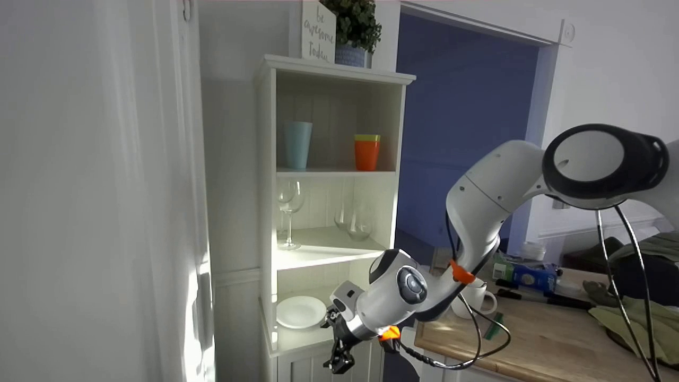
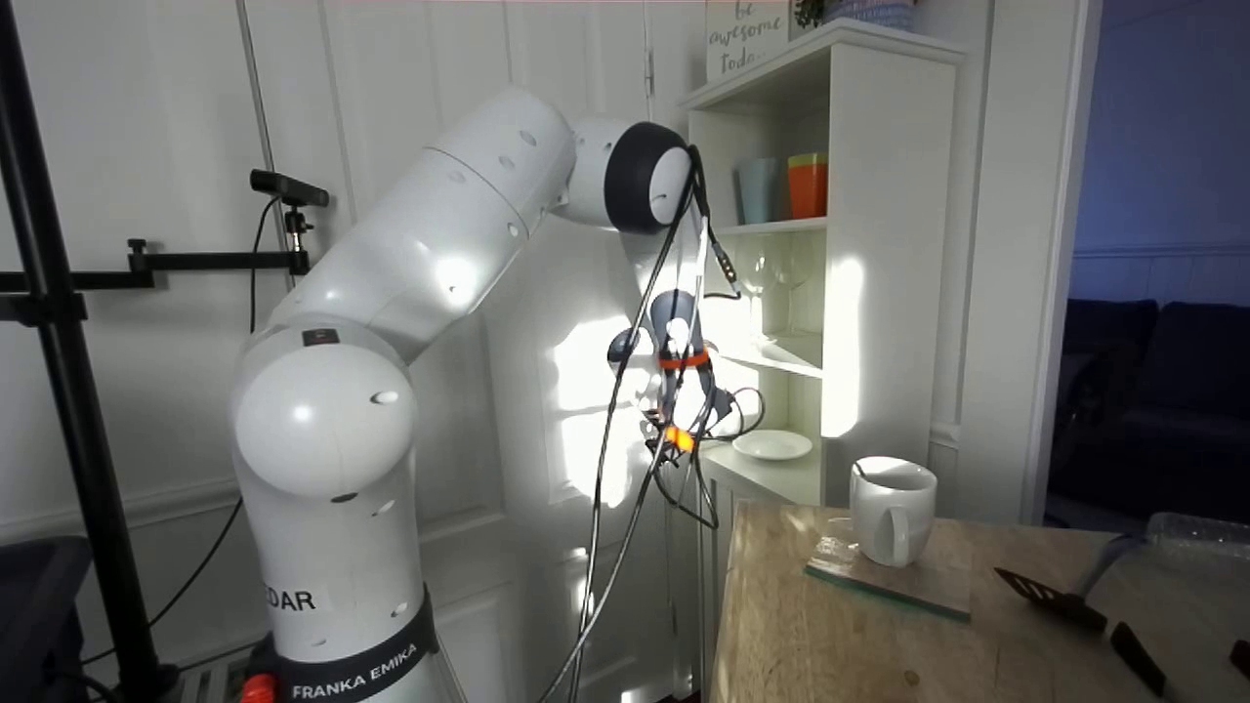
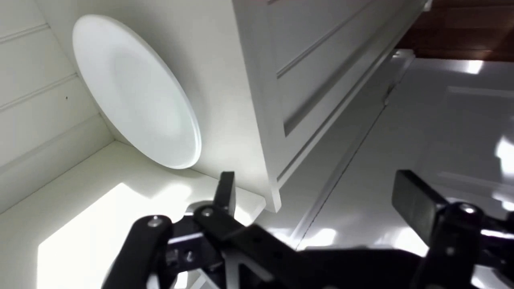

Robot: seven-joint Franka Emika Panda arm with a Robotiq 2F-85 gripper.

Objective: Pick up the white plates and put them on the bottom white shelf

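1. ok so plate [image 1: 301, 313] is on the bottom shelf [image 1: 299, 338], over to the left in an exterior view, right by the side wall [image 3: 80, 192] (can't tell if touching)
2. gripper [image 1: 330, 344] hangs out front, just right of the plate there; wrist view has the plate up and left of it
3. middle shelf [image 1: 318, 256]: glasses [image 1: 291, 201] left and right
4. top shelf [image 1: 331, 172]: same deal with cups [image 1: 298, 146]
5. up top of the cabinet [image 1: 339, 69]: sign [image 1: 318, 32] left, plant [image 1: 358, 24] right
6. door [image 1: 305, 370] is straight under the bottom shelf, doorway [image 1: 467, 106] is right of the cabinet in both exterior views
7. table [image 2: 830, 644] sits before the cabinet in an exterior view, mug [image 2: 874, 517] on a slab [image 2: 928, 589], spatula [image 2: 1060, 607] right of those
8. arm [image 2: 420, 244] stands left of the table there
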